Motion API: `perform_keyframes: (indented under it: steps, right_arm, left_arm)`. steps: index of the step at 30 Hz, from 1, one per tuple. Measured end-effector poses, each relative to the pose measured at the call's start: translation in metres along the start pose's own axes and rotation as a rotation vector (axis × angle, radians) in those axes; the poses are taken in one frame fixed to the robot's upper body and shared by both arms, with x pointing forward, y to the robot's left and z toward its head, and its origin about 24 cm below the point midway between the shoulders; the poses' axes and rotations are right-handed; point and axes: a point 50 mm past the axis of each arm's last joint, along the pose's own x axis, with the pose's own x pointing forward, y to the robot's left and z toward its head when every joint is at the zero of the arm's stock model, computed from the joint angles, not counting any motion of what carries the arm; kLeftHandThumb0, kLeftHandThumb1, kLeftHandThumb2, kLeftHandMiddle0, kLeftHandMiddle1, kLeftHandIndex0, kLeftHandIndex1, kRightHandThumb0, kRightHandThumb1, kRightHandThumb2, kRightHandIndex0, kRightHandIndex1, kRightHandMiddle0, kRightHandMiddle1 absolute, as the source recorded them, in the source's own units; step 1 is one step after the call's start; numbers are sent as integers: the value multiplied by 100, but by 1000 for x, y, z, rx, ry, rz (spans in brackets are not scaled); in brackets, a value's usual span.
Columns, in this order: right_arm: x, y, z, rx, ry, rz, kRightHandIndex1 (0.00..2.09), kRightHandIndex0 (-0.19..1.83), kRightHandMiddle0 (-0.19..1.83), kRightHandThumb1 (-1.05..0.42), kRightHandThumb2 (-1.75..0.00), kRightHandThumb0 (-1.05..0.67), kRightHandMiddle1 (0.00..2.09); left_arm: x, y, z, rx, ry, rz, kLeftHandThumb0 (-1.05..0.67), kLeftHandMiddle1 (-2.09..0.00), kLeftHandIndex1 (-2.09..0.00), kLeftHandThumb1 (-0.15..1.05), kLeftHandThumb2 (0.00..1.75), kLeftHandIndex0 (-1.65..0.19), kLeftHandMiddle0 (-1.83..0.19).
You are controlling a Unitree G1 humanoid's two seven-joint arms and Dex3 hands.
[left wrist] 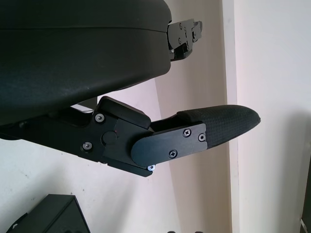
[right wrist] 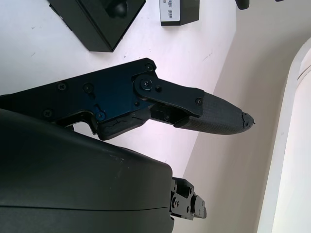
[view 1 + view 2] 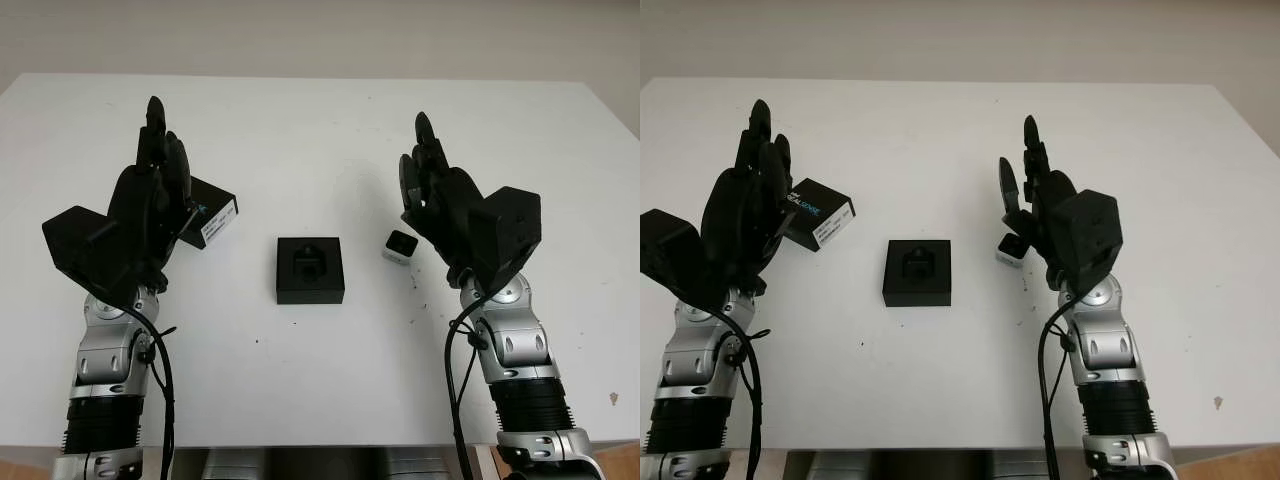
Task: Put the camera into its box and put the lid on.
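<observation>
The open black box [image 3: 310, 269] sits at the table's middle, showing a dark moulded recess inside. A small white-and-black camera [image 3: 401, 246] lies on the table just right of the box, close to the heel of my right hand [image 3: 425, 160]. That hand is raised and held about level above the table, open and holding nothing. The black lid [image 3: 213, 216] with a white label lies left of the box, partly hidden behind my left hand [image 3: 165, 150], which is also raised and open. The right wrist view shows the box [image 2: 99, 22] and the lid [image 2: 180, 10] beyond its finger [image 2: 218, 116].
The white table [image 3: 330, 130] stretches far behind the objects and ends at a pale wall. Its front edge runs just below my forearms. A small dark speck [image 3: 614, 398] marks the table at the front right.
</observation>
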Motion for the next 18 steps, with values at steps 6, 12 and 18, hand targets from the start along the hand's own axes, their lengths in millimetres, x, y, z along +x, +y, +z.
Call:
perform_keyframes:
  steps: [6, 12, 18]
  right_arm:
    - [0, 0, 2, 12, -10, 10, 0, -19, -19, -105, -70, -83, 0]
    - [1, -2, 0, -48, 3, -27, 3, -15, -13, -105, -54, -83, 3]
    - [0, -18, 16, -247, -80, -149, 18, 16, 8, -101, -8, -73, 16]
  left_arm:
    - [0, 0, -2, 14, 3, -6, -88, 0, 0, 105, 61, 19, 19]
    - [0, -2, -8, 19, 29, -27, -88, 0, 0, 105, 62, 19, 19]
    - [1, -4, -7, 21, 22, -33, -86, 0, 0, 105, 62, 19, 19]
